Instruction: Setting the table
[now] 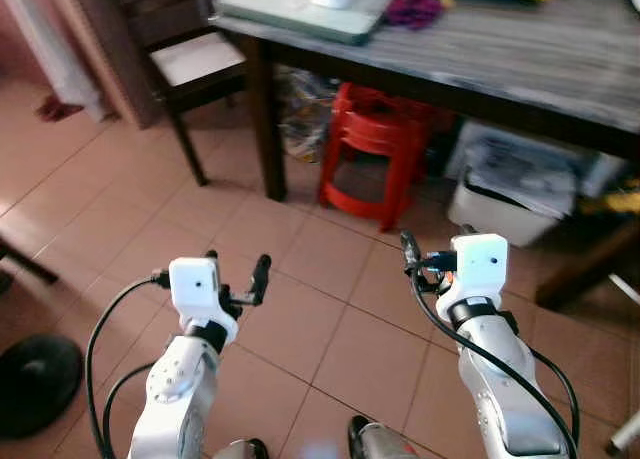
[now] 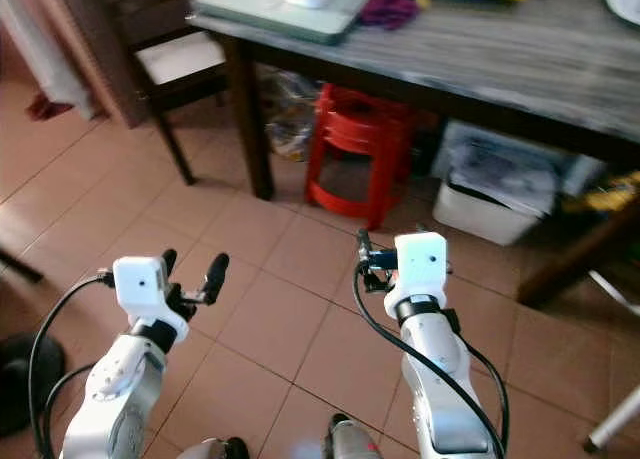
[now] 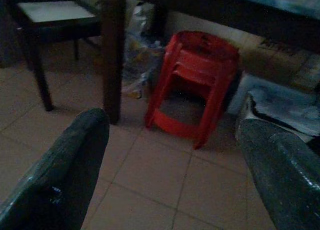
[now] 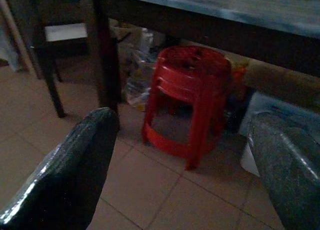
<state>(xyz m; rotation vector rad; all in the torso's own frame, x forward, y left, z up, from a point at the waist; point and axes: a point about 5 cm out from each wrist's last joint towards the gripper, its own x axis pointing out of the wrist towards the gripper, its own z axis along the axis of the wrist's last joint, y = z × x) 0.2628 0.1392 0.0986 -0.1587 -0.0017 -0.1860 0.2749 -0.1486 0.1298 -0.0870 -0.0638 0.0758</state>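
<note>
the table (image 1: 520, 49) stands just ahead with clutter on it and nothing laid out, so the setting looks barely begun, while the left gripper (image 1: 236, 276) and right gripper (image 4: 175, 170) hover over the floor tiles, fingers spread and empty.

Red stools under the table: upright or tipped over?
Upright. The red stools stand stacked on their legs on the tile floor, seat on top, beneath the table; both wrist views show the same.
</note>
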